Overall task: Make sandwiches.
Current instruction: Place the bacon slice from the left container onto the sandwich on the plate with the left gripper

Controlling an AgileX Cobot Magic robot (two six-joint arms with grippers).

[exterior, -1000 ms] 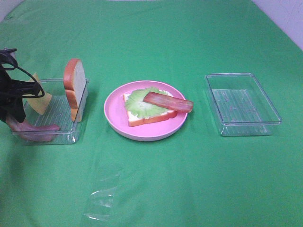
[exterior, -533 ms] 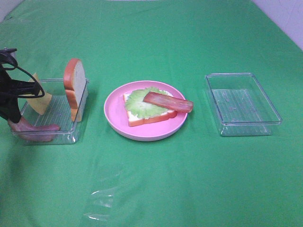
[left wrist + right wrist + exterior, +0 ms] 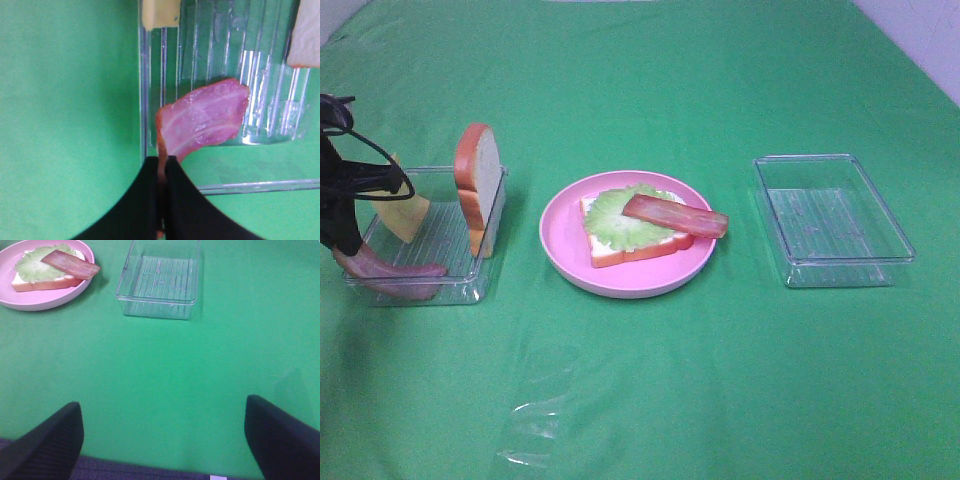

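At the left edge of the worktop [image 3: 720,380], the left tool [image 3: 161,165] pinches one end of a bacon strip [image 3: 207,122] in the left tray [image 3: 420,290]. It should lift clear of the tray wall before crossing to the half-built sandwich [image 3: 630,240] on the pink plate [image 3: 558,240], mid-worktop. The right tool [image 3: 162,440] is spread. Count: two bacon strips, two bread slices [image 3: 480,190], one cheese square [image 3: 405,212], one lettuce leaf [image 3: 615,215], two trays.

Left gripper [image 3: 162,161] pinches bacon strip [image 3: 206,120], right gripper [image 3: 164,437] gapes wide

Green-covered worktop [image 3: 650,90] bearing, left to right in the exterior view: clear tray [image 3: 455,285], round pink plate [image 3: 560,240], second clear tray [image 3: 840,272]. Clear plastic film [image 3: 535,420] lies in the foreground.
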